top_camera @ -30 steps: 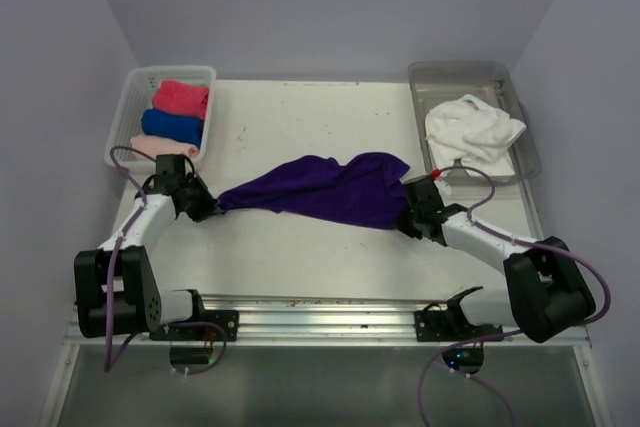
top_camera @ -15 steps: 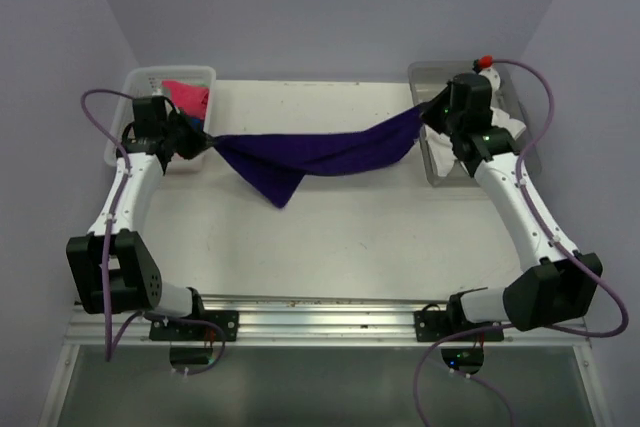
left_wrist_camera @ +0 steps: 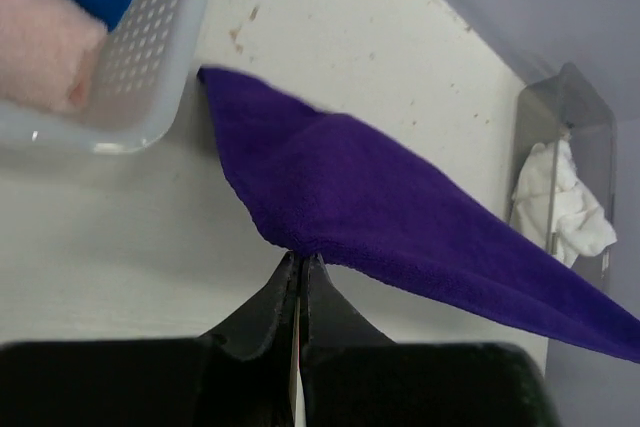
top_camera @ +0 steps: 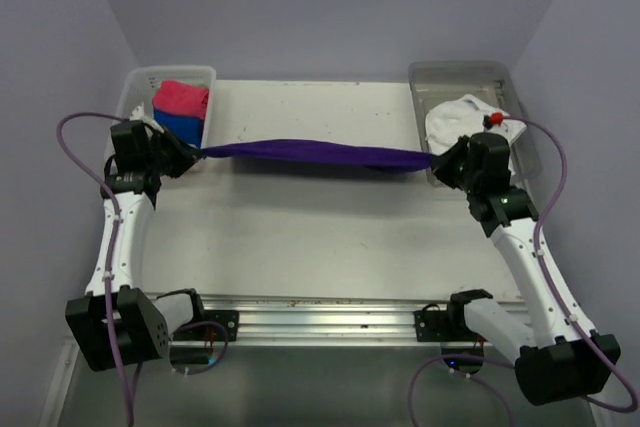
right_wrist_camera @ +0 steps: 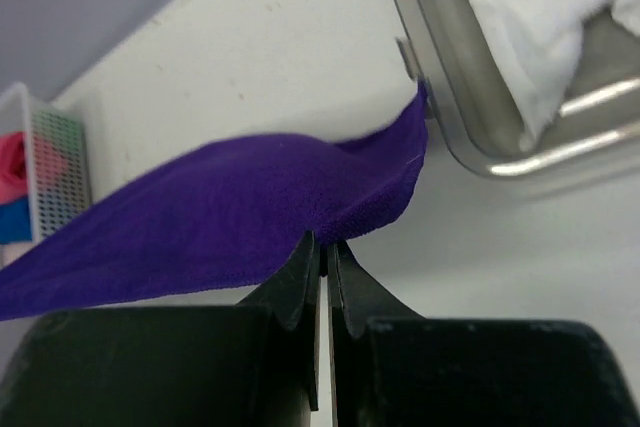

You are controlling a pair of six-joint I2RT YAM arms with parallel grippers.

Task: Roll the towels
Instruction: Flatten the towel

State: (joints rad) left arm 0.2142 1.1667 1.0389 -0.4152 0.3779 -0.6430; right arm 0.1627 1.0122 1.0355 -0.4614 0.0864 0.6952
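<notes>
A deep purple towel hangs stretched taut across the table between my two grippers. My left gripper is shut on its left edge, beside the basket; in the left wrist view the purple towel rises from the pinched tips of the left gripper. At the tray's near corner my right gripper is shut on the right edge, and the right wrist view shows the purple towel clamped in the right gripper. A crumpled white towel lies in the tray.
A white lattice basket at the back left holds rolled hot pink, blue and pale pink towels. The grey plastic tray stands at the back right. A metal rail runs along the near edge.
Both arms rose and pulled apart, drawing the purple towel from a sagging drape into a straight taut band. The left gripper rose to the basket's near right corner; the right gripper rose to the tray's near corner.
</notes>
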